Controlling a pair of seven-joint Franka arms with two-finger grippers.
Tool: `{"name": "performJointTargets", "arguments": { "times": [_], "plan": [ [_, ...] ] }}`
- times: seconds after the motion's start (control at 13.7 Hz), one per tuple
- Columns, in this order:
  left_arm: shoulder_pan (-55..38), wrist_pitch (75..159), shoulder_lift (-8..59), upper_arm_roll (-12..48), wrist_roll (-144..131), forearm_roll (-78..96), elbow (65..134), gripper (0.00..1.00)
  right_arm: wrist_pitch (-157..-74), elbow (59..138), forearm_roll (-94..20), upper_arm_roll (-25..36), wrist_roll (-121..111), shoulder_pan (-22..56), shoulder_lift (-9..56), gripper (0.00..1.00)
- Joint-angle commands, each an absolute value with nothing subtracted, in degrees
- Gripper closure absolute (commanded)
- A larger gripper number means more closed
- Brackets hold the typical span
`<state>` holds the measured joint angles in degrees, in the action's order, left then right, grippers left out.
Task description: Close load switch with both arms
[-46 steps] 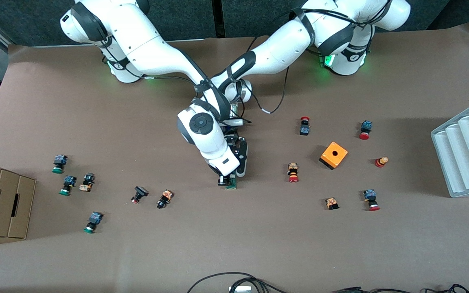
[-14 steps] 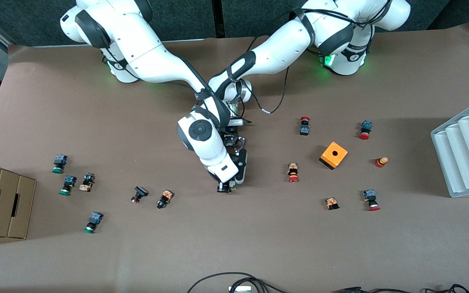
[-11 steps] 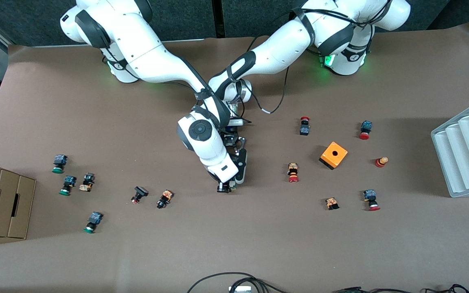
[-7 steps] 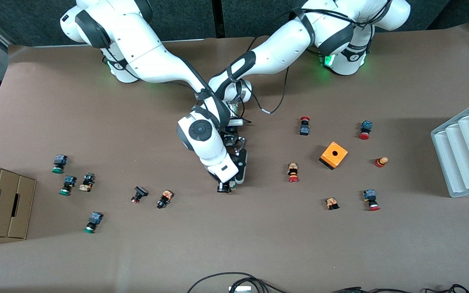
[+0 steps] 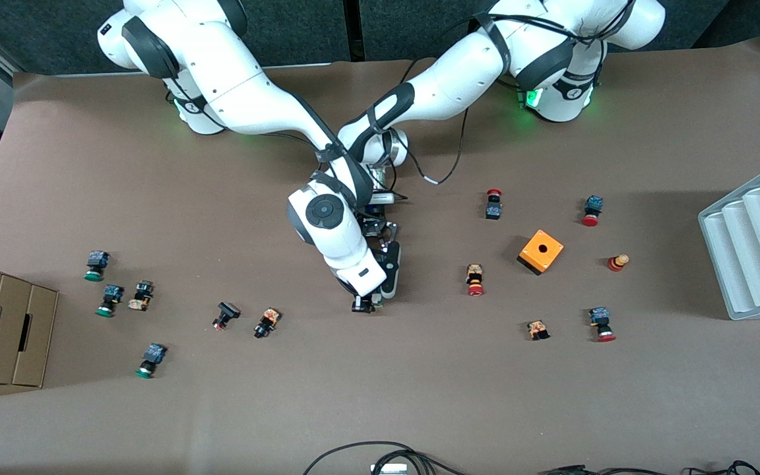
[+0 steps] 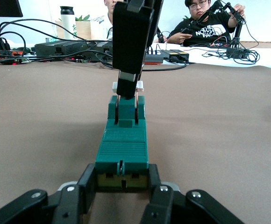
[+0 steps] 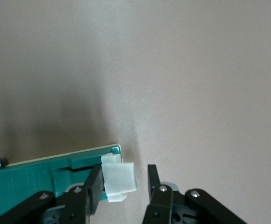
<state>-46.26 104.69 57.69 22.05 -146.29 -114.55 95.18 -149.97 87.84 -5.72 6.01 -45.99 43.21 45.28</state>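
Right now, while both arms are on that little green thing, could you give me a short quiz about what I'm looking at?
1. True or false: the left pincer grips the green load switch by one end.
2. Which part is the right pincer next to? A, the white lever; B, an orange cube; C, a red push button.
3. Fill in: the load switch lies flat on the brown ___.

Key: 1 true; 2 A; 3 table.
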Motion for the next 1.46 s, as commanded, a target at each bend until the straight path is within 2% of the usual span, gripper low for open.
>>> {"name": "performJointTargets", "arguments": {
  "times": [0.0, 1.39],
  "plan": [
    [-46.49, 105.56, 59.15, 21.01, -146.43, -115.75, 93.34, 0.67, -152.58, 84.73, -5.27, 5.8, -45.62, 42.28, 48.6, 0.55],
    [-46.49, 105.64, 59.15, 21.01, -146.43, -115.84, 93.34, 0.67, -153.01, 83.94, -5.54, 5.8, -45.18, 42.28, 48.95, 0.6]
  ]
}}
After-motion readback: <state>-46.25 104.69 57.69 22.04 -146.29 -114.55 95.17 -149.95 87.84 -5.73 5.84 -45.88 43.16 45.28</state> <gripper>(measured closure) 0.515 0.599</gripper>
